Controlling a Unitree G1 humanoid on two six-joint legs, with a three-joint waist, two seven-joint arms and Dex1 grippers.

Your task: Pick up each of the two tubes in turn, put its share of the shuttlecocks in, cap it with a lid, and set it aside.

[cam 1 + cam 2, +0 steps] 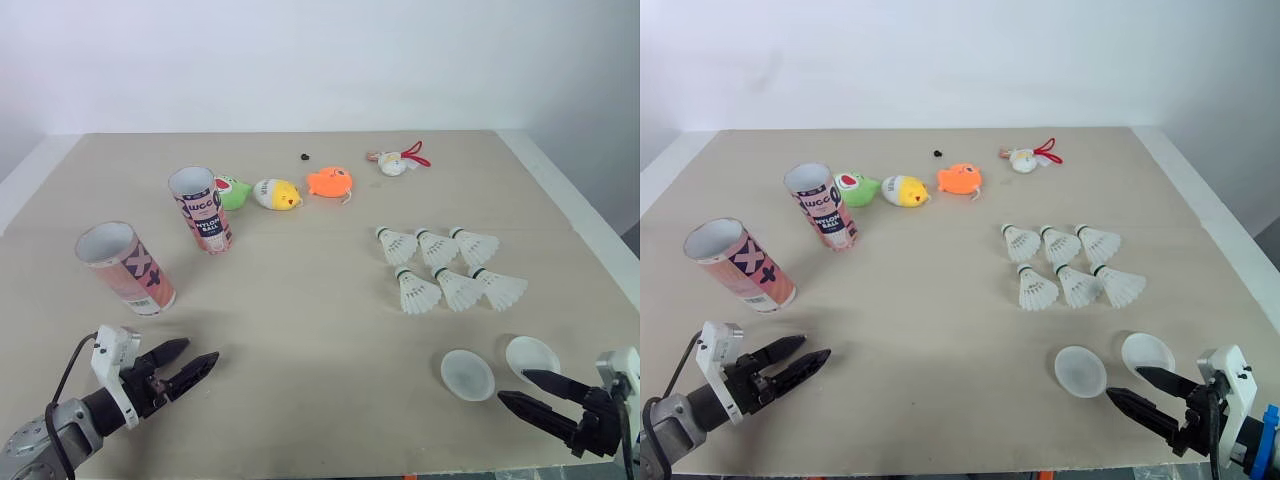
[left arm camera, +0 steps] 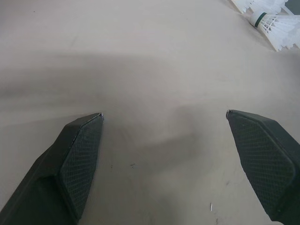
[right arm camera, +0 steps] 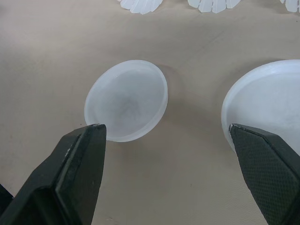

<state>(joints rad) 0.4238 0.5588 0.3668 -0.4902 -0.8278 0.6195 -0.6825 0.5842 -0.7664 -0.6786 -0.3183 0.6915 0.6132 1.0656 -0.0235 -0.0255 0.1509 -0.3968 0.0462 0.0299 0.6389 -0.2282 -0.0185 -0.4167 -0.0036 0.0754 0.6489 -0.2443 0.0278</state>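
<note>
Two pink patterned tubes stand open-topped on the table's left: one tube (image 1: 203, 209) farther back, the other tube (image 1: 123, 267) nearer and more to the left. Several white shuttlecocks (image 1: 446, 269) lie in two rows right of centre. Two translucent white lids (image 1: 467, 374) (image 1: 531, 356) lie near the front right. My left gripper (image 1: 192, 361) hovers open over bare table at the front left, below the nearer tube. My right gripper (image 1: 523, 389) is open at the front right, just short of the lids (image 3: 127, 99) (image 3: 269, 105), with nothing between its fingers.
Small plush toys sit at the back: a green one (image 1: 232, 191), a yellow one (image 1: 277, 194), an orange one (image 1: 329, 183) and a white one with a red cord (image 1: 398, 161). A tiny black item (image 1: 304, 157) lies beyond them. The table edge (image 1: 560, 190) runs along the right.
</note>
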